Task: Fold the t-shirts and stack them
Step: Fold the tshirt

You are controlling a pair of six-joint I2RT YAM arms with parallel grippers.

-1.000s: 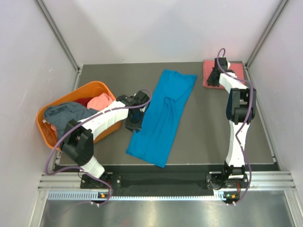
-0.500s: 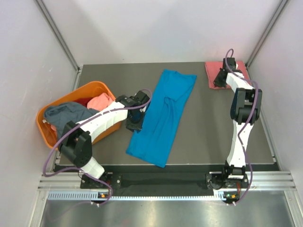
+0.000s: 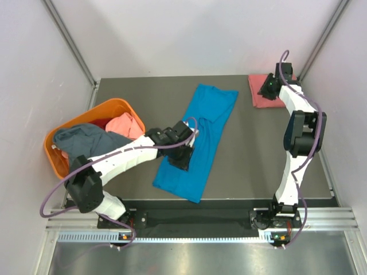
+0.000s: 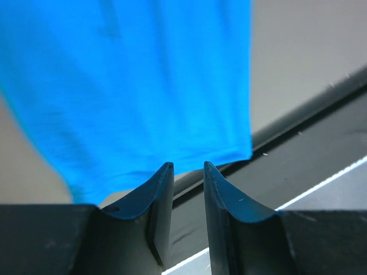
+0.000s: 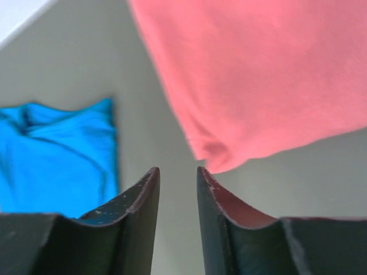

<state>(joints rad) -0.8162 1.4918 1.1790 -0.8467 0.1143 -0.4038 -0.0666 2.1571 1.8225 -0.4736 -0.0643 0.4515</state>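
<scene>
The bright blue t-shirt [image 3: 200, 129] lay lengthwise in the middle of the bench [image 3: 246, 154], narrowed to a long strip but not yet a small rectangle. The left hand [image 3: 181, 153] hovered over its near half, fingers a narrow gap apart with nothing between them. Closing there would probably pinch only the top layer, so a lift could peel the strip open or drag it askew.

In the far right corner the right hand [image 3: 268, 87] sat at the folded salmon-pink t-shirt [image 3: 259, 98], its fingers narrowly parted and empty. A fingertip snagging the cloth on the way off could pull that fold loose. A grey-blue t-shirt [image 3: 86, 140] and another salmon-pink one [image 3: 123, 123] lay in the orange basket [image 3: 109, 104].
</scene>
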